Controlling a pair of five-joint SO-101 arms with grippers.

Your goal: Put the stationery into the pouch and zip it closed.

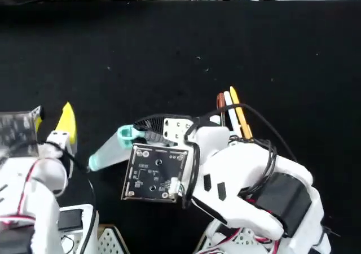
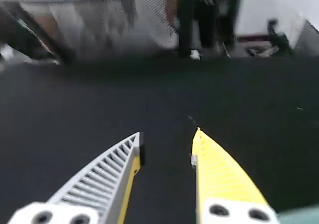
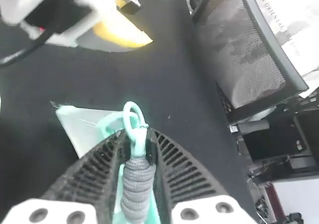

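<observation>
In the high view the right gripper (image 1: 139,134) is a little left of the frame centre, stretched out from the big white right arm (image 1: 254,192) in the lower right. Its black fingers (image 3: 99,169) are clenched on the zipper pull (image 3: 135,176), a grey braided cord with a mint ring (image 3: 133,115) at its end. The ring sticks out past the fingertips. The pouch (image 1: 106,154), pale and half transparent with a mint edge, lies slanted on the black table (image 1: 169,51), lower left of the centre. One of its ends is just beside the right gripper. I cannot tell if the zipper is open or closed.

The pens (image 1: 231,108), one brown, one white and one yellow, lie side by side on the table right of the centre, outside the pouch. Their lower ends are hidden behind the right arm.

The left gripper (image 2: 167,140) is at the left edge of the high view, near the pouch but apart from it. Its fingers, one grey-white (image 2: 107,171) and one yellow, are spread apart above the bare table.
</observation>
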